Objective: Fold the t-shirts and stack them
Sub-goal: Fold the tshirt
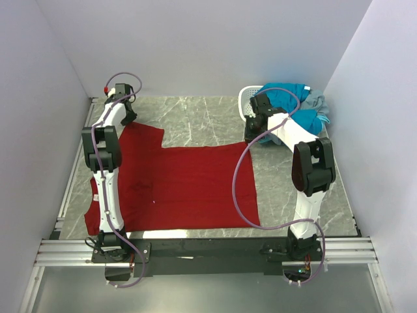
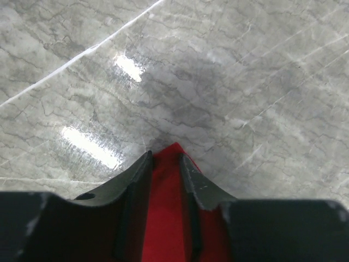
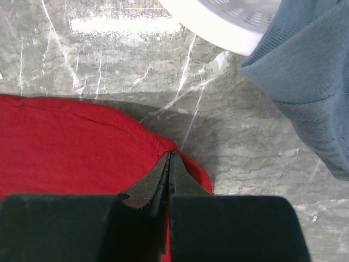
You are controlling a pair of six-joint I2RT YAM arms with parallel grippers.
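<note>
A dark red t-shirt (image 1: 189,186) is spread flat on the marbled worktop (image 1: 195,114), filling the middle and lower left of the overhead view. Its upper-left corner is straddled by the left tool (image 2: 163,155), whose jaws are set partly apart with the red cloth tip between them; whether the cloth is pinched cannot be told. The shirt's upper-right corner is clamped by the right tool (image 3: 170,155), whose jaws are closed together on the puckered edge. At the upper right, a teal-blue t-shirt (image 1: 287,94) and a grey t-shirt (image 3: 305,82) are heaped on a white perforated basket (image 3: 229,22).
</note>
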